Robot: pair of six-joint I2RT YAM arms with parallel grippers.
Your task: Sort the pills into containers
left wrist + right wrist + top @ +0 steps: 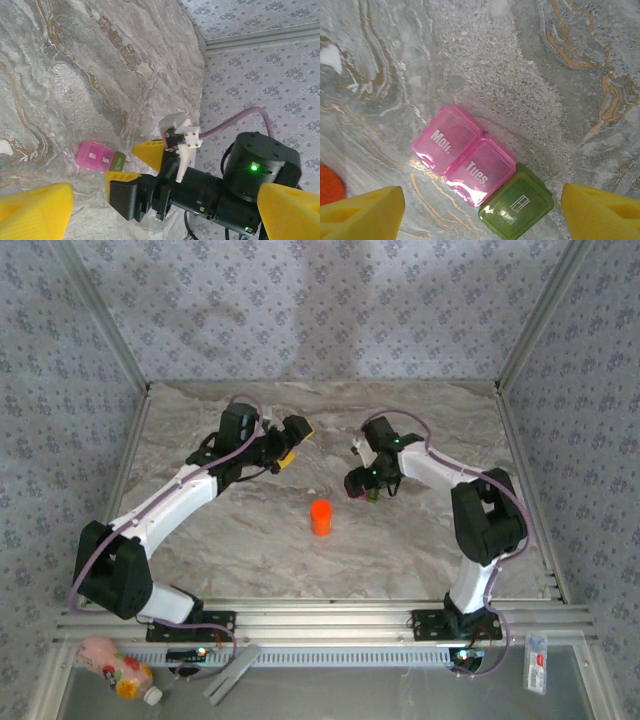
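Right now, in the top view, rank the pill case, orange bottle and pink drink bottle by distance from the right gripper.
1. pill case: directly under the right gripper.
2. orange bottle: mid-table, to its left.
3. pink drink bottle: lying past the near rail, far left.

Table (250, 550) is a grey marble-look slab with tan veins, pretty matte finish. Walls (300, 300) on the left, right and far sides all have the same grey wallpaper with little flower prints. Slanted metal posts (112, 330) run up from the far corners. Ribbed aluminium rails (330, 615) cross the near edge, and there's a plain grey shelf (380, 690) nearer still. Light's soft and even, just a faint shadow on the middle of the far wall.
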